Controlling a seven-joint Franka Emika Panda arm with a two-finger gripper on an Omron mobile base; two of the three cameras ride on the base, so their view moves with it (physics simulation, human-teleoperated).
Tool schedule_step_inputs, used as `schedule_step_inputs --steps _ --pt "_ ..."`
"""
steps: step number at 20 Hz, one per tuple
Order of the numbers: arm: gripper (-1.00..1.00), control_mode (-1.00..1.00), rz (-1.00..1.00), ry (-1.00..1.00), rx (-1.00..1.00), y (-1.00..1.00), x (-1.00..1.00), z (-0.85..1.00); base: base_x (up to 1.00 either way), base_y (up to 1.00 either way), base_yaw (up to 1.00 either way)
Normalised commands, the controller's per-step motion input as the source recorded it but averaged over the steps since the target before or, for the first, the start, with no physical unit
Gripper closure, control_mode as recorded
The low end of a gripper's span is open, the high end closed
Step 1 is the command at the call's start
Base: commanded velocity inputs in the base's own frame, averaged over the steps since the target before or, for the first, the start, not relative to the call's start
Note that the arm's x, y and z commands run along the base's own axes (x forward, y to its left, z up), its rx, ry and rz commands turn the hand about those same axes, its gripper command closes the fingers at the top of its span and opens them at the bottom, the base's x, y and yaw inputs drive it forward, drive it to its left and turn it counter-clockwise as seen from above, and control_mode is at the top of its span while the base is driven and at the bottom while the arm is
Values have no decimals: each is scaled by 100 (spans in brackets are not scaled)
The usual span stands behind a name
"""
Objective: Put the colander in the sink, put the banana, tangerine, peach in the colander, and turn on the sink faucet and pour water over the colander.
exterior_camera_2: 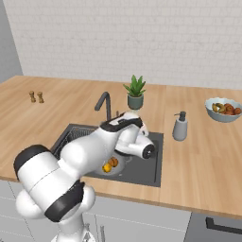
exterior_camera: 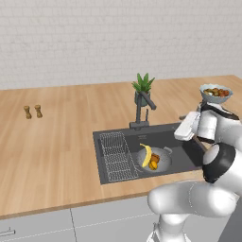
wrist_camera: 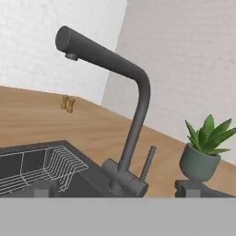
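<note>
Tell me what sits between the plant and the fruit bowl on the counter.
A grey soap dispenser stands between the plant and the fruit bowl, seen in the right base view.

Both base cameras are looking forward and down from behind the arm, left and right, sharing the dark grey rectangular sink (exterior_camera: 189, 151) and wooden table (exterior_camera: 56, 142). The hand camera is sitting close, facing the tall dark grey metal faucet (wrist_camera: 133, 120).
</note>
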Motion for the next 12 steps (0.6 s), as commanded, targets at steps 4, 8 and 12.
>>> schedule_step_inputs --steps 4,8,12 --pt "-100 -100 -12 -1 3 32 40 0 0 0 0" --pt "-100 -100 2 0 0 5 56 0 0 0 0" --pt "-100 -100 13 0 2 -4 53 0 0 0 0"
